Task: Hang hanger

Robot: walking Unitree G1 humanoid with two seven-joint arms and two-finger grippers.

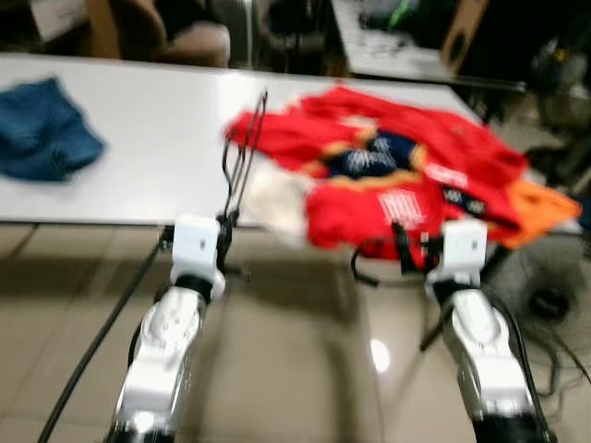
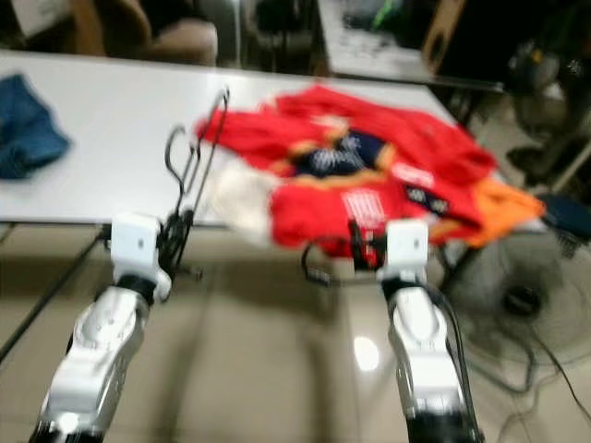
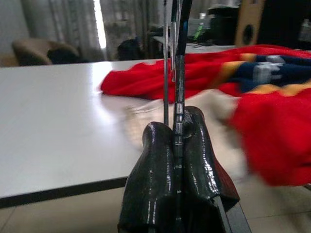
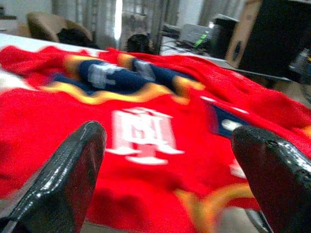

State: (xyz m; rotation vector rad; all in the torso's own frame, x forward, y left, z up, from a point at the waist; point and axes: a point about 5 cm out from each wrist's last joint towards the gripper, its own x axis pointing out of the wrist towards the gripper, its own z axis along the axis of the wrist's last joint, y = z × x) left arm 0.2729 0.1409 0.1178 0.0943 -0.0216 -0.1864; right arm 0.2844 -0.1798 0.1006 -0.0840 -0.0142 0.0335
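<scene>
Hanger clamped upright in left hand — beside red shirt.

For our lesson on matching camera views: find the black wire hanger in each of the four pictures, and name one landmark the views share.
Left eye view: hanger rises from the left gripper, over the white table's front edge, beside the red jersey.
Right eye view: same, left of centre.
Left wrist view: thin wires stand up from between the shut fingers.
Right wrist view: not in it.
Shared landmark: the red jersey.
</scene>
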